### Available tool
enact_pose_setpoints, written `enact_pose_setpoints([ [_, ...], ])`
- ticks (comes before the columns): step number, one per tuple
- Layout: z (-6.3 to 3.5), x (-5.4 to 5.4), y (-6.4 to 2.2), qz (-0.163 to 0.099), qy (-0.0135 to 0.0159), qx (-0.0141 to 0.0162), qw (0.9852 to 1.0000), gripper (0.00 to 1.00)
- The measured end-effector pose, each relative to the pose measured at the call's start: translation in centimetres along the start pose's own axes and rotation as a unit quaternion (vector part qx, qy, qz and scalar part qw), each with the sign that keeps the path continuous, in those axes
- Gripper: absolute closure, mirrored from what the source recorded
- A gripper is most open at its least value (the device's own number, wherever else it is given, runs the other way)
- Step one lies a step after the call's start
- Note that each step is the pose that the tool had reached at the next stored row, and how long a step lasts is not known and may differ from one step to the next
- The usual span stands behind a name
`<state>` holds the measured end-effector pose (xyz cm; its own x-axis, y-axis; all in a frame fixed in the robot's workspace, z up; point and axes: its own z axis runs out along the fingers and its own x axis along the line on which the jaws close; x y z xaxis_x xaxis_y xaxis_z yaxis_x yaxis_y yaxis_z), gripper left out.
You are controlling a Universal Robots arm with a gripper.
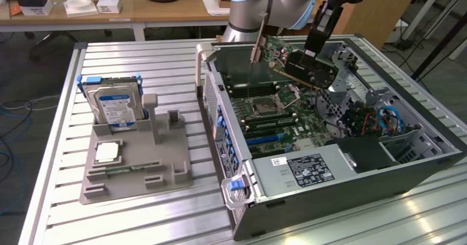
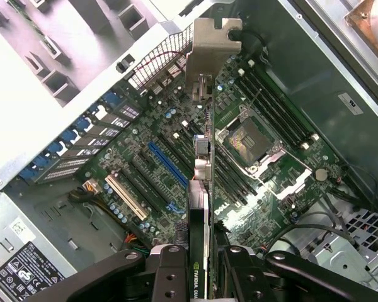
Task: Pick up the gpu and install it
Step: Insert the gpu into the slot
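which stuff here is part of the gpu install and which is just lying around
Job in hand: gpu, held in the gripper; open computer case; motherboard inside it.
Lying about: hard drive, grey tray, processor chip on the tray.

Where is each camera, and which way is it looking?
Exterior view: off the arm, up high, looking down at the table and open computer case; the arm and gripper show.
Wrist view: on the wrist, looking down past the gpu onto the motherboard; the fingers show.
Shared: the gpu in the gripper, the motherboard.
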<state>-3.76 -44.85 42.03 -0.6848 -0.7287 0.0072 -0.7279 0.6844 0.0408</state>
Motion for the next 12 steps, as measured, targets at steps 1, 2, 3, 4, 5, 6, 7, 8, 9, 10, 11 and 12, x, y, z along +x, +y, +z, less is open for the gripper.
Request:
enact_pose_setpoints([
  [1, 0.0, 0.0, 0.0, 0.0, 0.0, 0.0, 1.0, 0.74],
  [2, 0.0, 0.0, 0.0, -0.001, 0.0, 0.0, 1.0, 0.74],
  [3, 0.0, 0.0, 0.0, -0.003, 0.0001, 0.0, 1.0, 0.74],
  [4, 0.01, 0.0, 0.0, -0.005, 0.0002, 0.0, 1.0, 0.74],
  [5, 0.01, 0.0, 0.0, -0.008, 0.0003, 0.0, 1.0, 0.74],
  [6, 0.02, 0.0, 0.0, -0.009, 0.0003, 0.0, 1.0, 0.74],
  [7, 0.02, 0.0, 0.0, -0.011, 0.0004, 0.0001, 0.9999, 0.74],
  [8, 0.02, 0.0, 0.0, -0.012, 0.0005, 0.0001, 0.9999, 0.74],
  [9, 0.02, 0.0, 0.0, -0.012, 0.0005, 0.0001, 0.9999, 0.74],
  [10, 0.03, 0.0, 0.0, -0.013, 0.0005, 0.0001, 0.9999, 0.74],
  [11, 0.03, 0.0, 0.0, -0.013, 0.0006, 0.0001, 0.9999, 0.74],
  [12, 0.04, 0.0, 0.0, -0.013, 0.0006, 0.0001, 0.9999, 0.74],
])
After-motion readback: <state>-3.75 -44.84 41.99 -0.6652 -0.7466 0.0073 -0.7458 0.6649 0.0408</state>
